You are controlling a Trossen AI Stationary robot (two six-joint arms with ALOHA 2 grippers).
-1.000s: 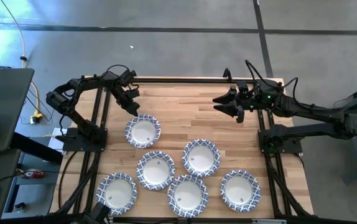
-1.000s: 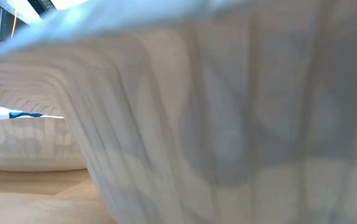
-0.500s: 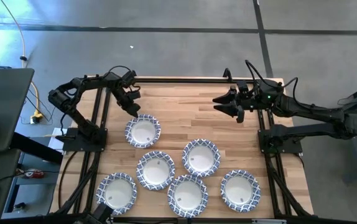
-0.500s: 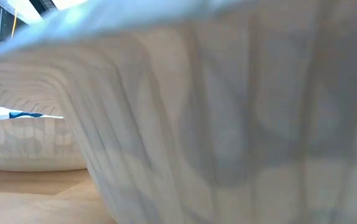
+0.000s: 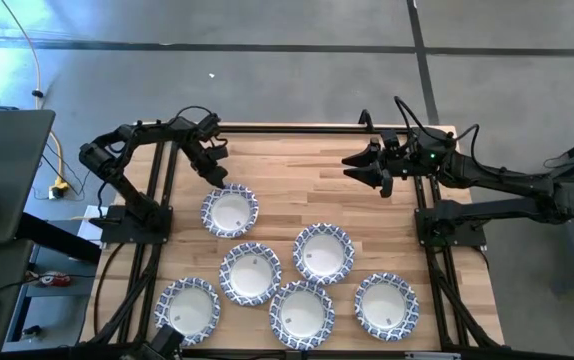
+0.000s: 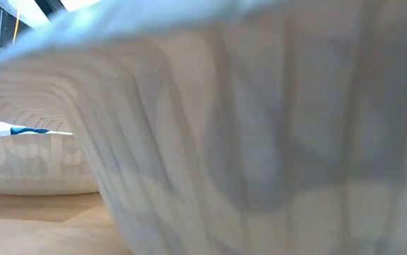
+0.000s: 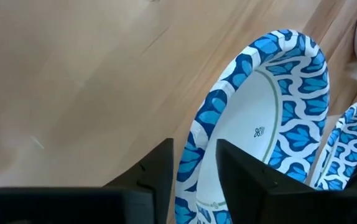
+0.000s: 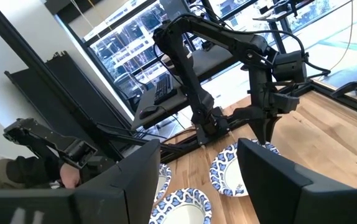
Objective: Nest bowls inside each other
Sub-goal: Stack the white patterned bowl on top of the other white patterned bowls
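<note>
Six bowls visible on the wooden desk (image 5: 297, 165) in the high view, none nested as far as I can tell.

Layout, high view:
- top-left bowl (image 5: 230, 211), left of frame centre, alone in the upper row
- centre-left bowl (image 5: 250, 273) and centre-right bowl (image 5: 323, 252) in the middle row
- bottom-left bowl (image 5: 187, 308), bottom-centre bowl (image 5: 301, 312), bottom-right bowl (image 5: 386, 305) along the lower edge
- middle and lower rows sit close together, rims near or touching; cannot tell which.

Left claw (image 5: 219, 179): upper left of the frame, tips down at the upper-left rim of the top-left bowl. Left wrist view shows the two fingers (image 7: 160, 168) straddling the blue-patterned rim (image 7: 194, 146), one outside, one over the white inside. Narrow gap between them, rim in that gap. Cannot tell if they are actually pinching it or just around it. Bowl appears flat on the desk in the high view.

Right claw (image 5: 352, 167): upper right-centre of the frame, above bare desk, well apart from all bowls. Fingers half open, nothing between them.

Low view: almost fully blocked by the ribbed white outer wall of a near bowl (image 6: 260, 142); another bowl wall (image 6: 33, 166) at the left edge.

Right wrist view: a person's sleeve and hand (image 8: 38, 171) at the left edge, beyond the desk.
</note>
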